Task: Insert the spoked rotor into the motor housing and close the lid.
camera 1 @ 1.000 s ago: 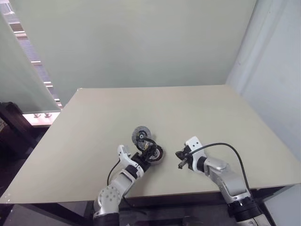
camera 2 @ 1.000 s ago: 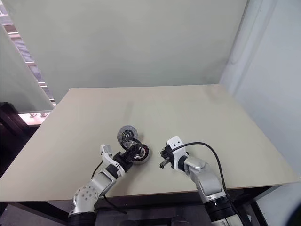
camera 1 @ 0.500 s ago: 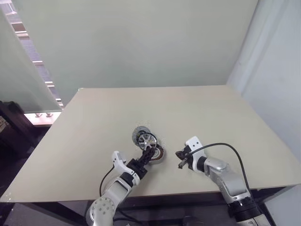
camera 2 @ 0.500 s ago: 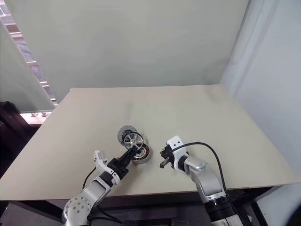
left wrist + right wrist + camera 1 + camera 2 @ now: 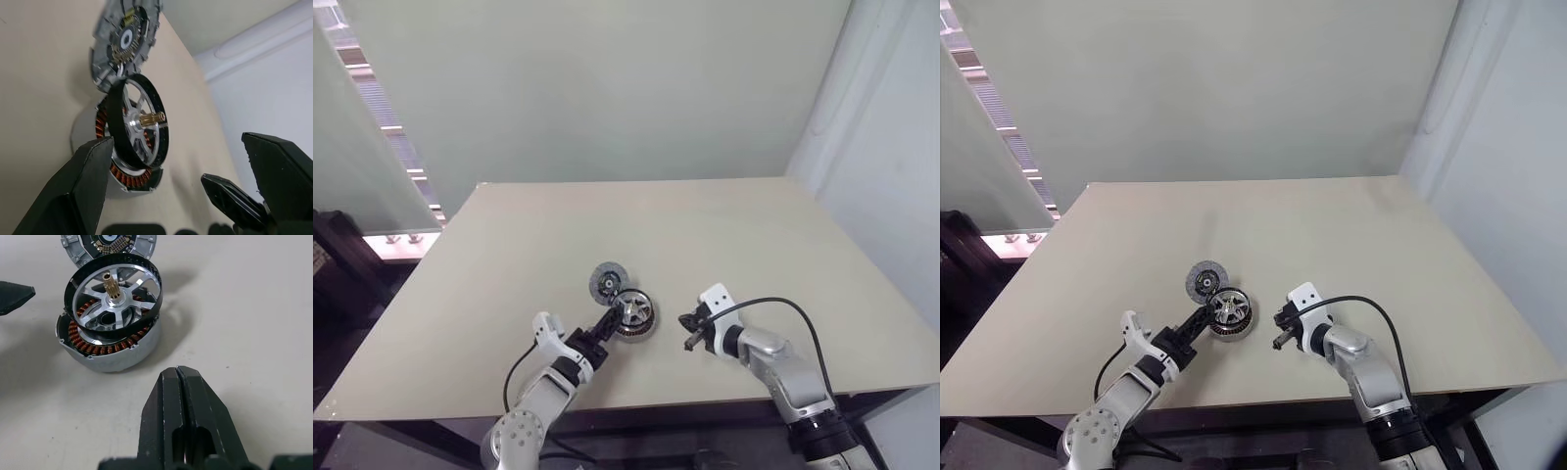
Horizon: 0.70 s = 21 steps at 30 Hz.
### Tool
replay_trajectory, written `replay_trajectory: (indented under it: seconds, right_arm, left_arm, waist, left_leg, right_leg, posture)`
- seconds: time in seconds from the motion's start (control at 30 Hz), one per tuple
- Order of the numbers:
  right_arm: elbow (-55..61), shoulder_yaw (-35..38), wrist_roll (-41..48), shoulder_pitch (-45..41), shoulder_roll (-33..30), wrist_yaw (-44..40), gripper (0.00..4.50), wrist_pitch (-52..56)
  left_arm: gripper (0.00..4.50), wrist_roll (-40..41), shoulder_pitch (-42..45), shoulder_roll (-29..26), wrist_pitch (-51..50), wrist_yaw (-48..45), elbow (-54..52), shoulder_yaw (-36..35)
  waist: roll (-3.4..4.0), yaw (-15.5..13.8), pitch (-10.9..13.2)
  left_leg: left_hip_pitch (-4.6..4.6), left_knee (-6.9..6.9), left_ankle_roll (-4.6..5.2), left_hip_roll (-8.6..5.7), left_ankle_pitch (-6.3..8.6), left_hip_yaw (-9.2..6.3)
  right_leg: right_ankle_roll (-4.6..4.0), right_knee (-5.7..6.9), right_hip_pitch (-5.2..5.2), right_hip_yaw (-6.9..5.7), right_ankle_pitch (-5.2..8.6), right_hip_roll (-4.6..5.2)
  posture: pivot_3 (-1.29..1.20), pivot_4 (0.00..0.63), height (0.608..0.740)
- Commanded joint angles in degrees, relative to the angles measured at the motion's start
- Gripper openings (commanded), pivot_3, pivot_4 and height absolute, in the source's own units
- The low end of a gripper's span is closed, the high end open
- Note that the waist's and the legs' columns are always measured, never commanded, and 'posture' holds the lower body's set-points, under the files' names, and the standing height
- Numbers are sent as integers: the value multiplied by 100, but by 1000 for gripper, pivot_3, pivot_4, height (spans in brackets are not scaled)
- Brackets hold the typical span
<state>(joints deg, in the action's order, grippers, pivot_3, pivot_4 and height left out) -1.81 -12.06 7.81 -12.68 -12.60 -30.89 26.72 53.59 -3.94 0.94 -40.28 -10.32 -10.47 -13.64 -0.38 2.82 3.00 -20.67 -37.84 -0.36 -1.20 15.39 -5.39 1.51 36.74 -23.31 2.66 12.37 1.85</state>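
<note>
The motor housing (image 5: 107, 355), a round silver part with copper windings, sits near the table's front edge. The spoked rotor (image 5: 115, 301), a black ring with silver spokes and a brass shaft, rests tilted on top of it, one side raised. The round grey lid (image 5: 607, 281) lies flat just behind, touching the housing. My left gripper (image 5: 604, 328) is open just left of the housing, its fingers (image 5: 83, 191) apart and holding nothing. My right gripper (image 5: 180, 382) is shut and empty, pointing at the housing from a short way to its right.
The beige table (image 5: 724, 235) carries nothing else; its front edge runs close behind both wrists. A pale wall stands beyond the far edge. The right arm's black cable (image 5: 773, 304) loops above the table.
My left gripper has opened, let go of the rotor and drawn back to the left. The rotor now rests on the housing. The right gripper has stayed still.
</note>
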Motion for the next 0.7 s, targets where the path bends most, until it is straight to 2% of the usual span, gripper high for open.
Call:
replay_trajectory:
  seconds: [0.03, 0.5, 0.7]
  right_arm:
    - [73, 62, 20, -100, 16, 5, 0, -109]
    - [184, 77, 24, -28, -10, 33, 0, -73]
    - [199, 84, 26, -16, -15, 43, 0, -67]
  left_arm:
    - [4486, -118, 223, 24, 123, 60, 51, 41]
    - [4486, -590, 885, 236, 380, 99, 1066, 23]
    - [4486, -611, 945, 309, 410, 73, 1013, 14]
  waist:
    - [0, 1, 0]
    - [-1, -2, 0]
    - [-1, 0, 0]
  left_leg:
    - [0, 0, 0, 0, 0, 0]
    - [-1, 1, 0, -2, 0, -2]
    - [-1, 0, 0, -3, 0, -1]
  right_leg:
    - [0, 0, 0, 0, 0, 0]
    - [11, 1, 1, -1, -7, -1]
    - [12, 0, 2, 0, -7, 0]
  posture:
    - [0, 0, 740]
    - [0, 0, 740]
    - [0, 0, 740]
